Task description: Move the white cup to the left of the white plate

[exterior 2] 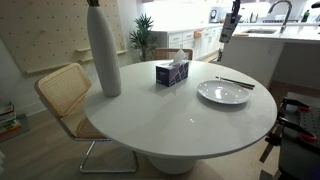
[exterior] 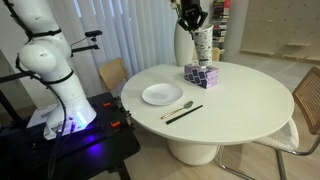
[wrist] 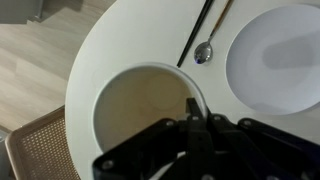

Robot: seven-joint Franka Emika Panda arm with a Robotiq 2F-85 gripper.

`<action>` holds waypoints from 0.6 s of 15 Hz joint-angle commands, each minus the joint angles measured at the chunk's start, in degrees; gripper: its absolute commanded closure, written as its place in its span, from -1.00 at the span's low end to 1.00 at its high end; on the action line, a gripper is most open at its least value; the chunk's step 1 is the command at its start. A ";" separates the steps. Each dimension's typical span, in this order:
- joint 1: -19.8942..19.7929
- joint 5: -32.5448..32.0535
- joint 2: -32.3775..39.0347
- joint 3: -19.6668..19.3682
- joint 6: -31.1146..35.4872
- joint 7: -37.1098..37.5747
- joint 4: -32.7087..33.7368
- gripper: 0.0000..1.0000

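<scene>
**White cup held aloft by its rim**

White cup (wrist: 145, 105) hangs above the worktop (wrist: 110, 45), claw (wrist: 195, 118) clamped across its rim wall, leaving the base free for set-down. White plate (wrist: 275, 60) sits at 2 o'clock of the cup in the wrist view; spoon (wrist: 203, 52) between. Placement pending.

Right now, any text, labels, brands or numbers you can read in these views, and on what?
No text is readable in any view.
Dark print on the white cup: too small to read.
Print on the tissue box: blurred, unreadable.
The white plate: no marking visible.
</scene>
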 commanded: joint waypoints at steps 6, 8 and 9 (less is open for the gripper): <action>8.88 -6.10 -12.80 3.59 -1.03 3.66 -15.63 0.99; 10.93 -6.66 -13.11 5.07 -1.09 4.75 -16.85 0.99; 12.05 -6.63 -12.80 5.92 -1.29 5.12 -17.16 0.99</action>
